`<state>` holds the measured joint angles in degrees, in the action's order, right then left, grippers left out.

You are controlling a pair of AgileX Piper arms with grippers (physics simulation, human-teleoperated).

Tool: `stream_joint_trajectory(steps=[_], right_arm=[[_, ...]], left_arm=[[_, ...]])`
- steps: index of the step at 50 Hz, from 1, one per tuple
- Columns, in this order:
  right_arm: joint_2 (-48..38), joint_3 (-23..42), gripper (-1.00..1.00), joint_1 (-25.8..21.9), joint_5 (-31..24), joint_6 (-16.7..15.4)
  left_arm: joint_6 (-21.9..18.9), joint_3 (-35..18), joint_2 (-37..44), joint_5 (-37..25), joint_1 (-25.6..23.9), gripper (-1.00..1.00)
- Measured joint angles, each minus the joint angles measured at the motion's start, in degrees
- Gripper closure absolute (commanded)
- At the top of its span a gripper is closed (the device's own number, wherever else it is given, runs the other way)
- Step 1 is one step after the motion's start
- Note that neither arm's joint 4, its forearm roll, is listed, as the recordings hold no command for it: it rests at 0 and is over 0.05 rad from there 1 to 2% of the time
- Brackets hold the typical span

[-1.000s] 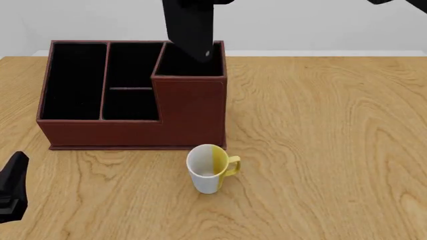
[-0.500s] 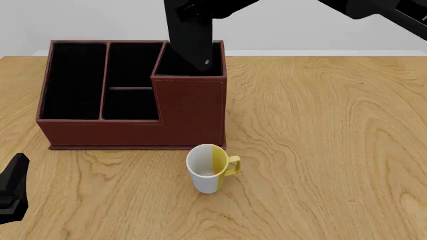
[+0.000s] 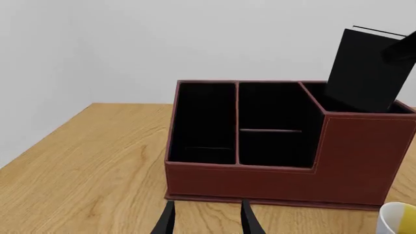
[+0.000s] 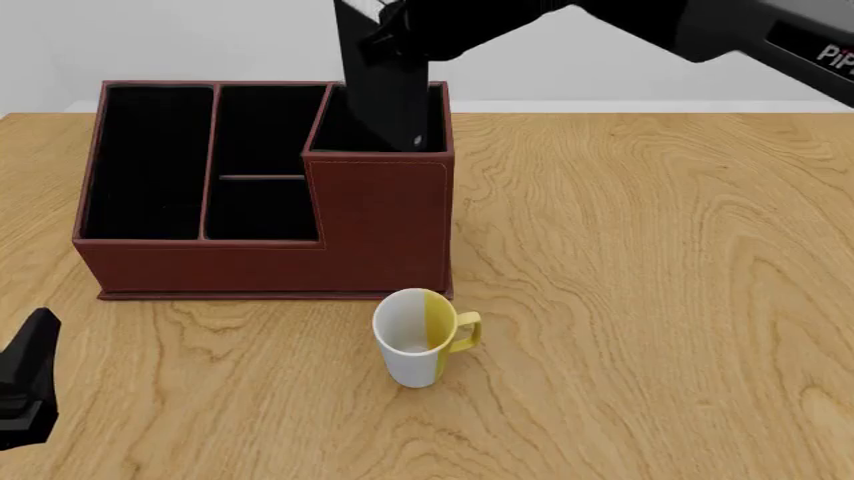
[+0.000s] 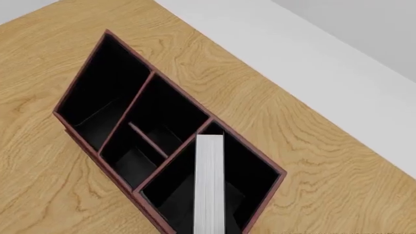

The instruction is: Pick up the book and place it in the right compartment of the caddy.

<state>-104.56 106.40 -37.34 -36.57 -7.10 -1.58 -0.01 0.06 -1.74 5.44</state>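
The right gripper (image 4: 390, 30) is pinching the book (image 4: 387, 95), tilted, its bottom sitting inside the caddy's (image 4: 267, 265) tall right compartment (image 4: 380, 135).

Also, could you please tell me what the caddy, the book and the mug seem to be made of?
Caddy: looks like reddish-brown leather or leatherette, with seam lines along its edges and matte black lining. Book: matte black hard cover; white paper page edge. Mug: probably glazed ceramic, white and yellow.

black book (image 4: 387, 95), white page edge; reddish-brown caddy (image 4: 380, 225), black lining; white-and-yellow mug (image 4: 416, 338); woodgrain table (image 4: 641, 300).
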Motion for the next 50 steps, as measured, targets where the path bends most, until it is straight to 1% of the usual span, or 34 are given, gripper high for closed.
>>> stream_joint_trajectory(steps=[50], right_arm=[[-1.3, -5.9, 1.0, 0.1, 5.5, 1.5]], left_arm=[[-0.2, 0.0, 0.0, -0.5, 0.5, -1.0]])
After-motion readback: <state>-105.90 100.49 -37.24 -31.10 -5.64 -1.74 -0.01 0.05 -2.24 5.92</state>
